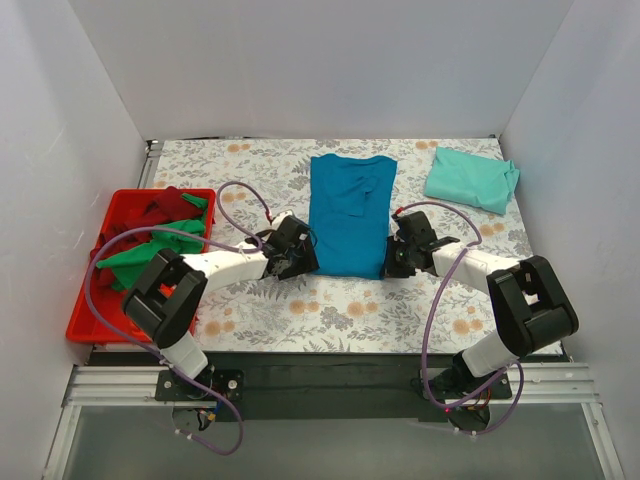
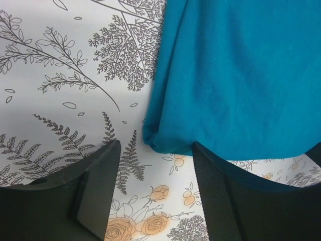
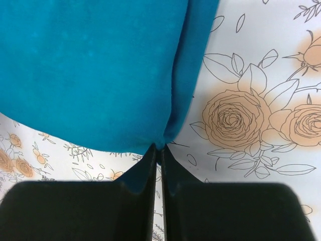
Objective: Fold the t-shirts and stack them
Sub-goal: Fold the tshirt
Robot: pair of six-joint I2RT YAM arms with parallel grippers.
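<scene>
Blue shirt point(image 1: 348, 215) mid-table, sleeves folded in | my right gripper point(image 3: 158, 150) is clamped on its near-right corner, left gripper point(image 2: 155, 148) jaws apart around its near-left corner | mint shirt point(image 1: 470, 180) folded far right | green shirt point(image 1: 150, 255), red shirt point(image 1: 165, 205) unfolded in tray point(image 1: 85, 320)

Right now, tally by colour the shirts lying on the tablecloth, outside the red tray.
deep blue shirt: 1
mint green shirt: 1
Total: 2
The bright green and dark red cloth heaped in the red tray is too tangled to count.
</scene>
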